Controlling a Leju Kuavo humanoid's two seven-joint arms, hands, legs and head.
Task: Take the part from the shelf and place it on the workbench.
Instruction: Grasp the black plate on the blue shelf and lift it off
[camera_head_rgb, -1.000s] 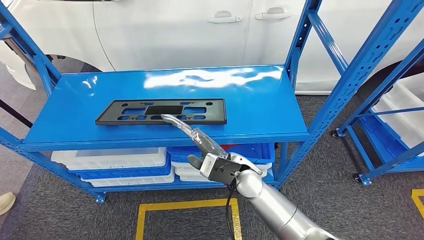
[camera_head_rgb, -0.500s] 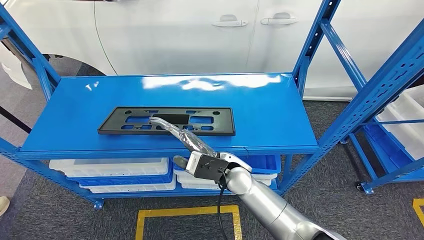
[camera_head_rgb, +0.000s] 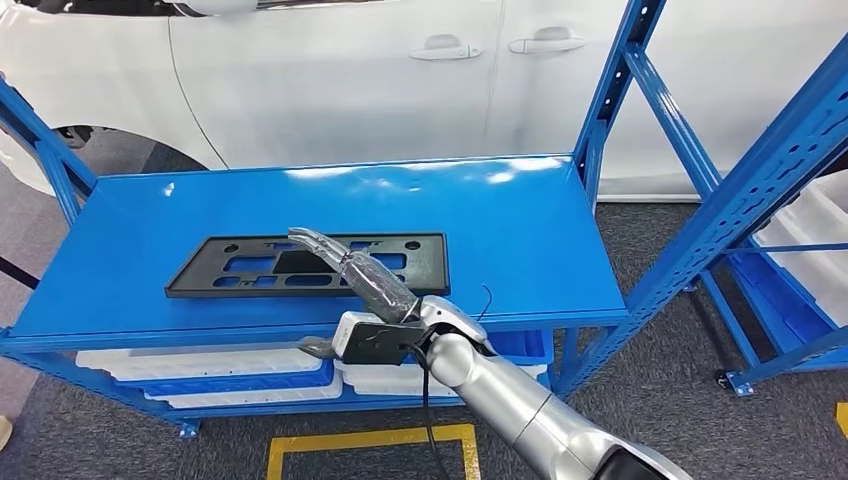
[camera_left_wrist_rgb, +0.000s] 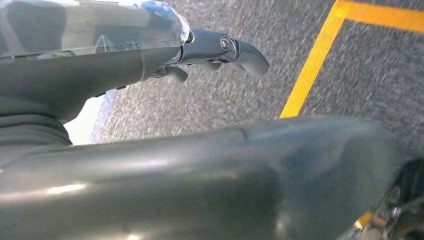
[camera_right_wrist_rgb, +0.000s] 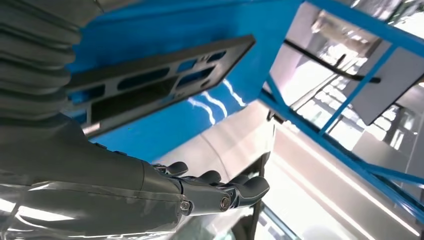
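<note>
My right hand (camera_head_rgb: 345, 270) reached out over the front edge of the shelf (camera_head_rgb: 520, 215), fingers (camera_head_rgb: 312, 243) stretched long and flat above the part (camera_head_rgb: 420, 262). The part was a flat black plate with cut-out slots, lying on the blue shelf top toward its front left. From the head view my fingertips lay over the middle of the part, near its large central slot; whether they touched it I could not tell. Nothing was grasped: the fingers were extended side by side, slightly apart, with the thumb (camera_head_rgb: 312, 349) sticking out below the shelf edge. In the right wrist view the same hand (camera_right_wrist_rgb: 200, 192) showed its fingers nearly straight with nothing between them, and the part (camera_right_wrist_rgb: 165, 75) lay flat on the blue surface.

My left hand (camera_left_wrist_rgb: 210, 50) hung over grey carpet beside a yellow floor line (camera_left_wrist_rgb: 310, 70). Its fingers were gently curved and held nothing.

Under the shelf top sat white bins (camera_head_rgb: 200, 365) on the lower level. A white car (camera_head_rgb: 350, 80) stood right behind the shelf, and a second blue rack (camera_head_rgb: 790, 260) with white bins stood to the right.
</note>
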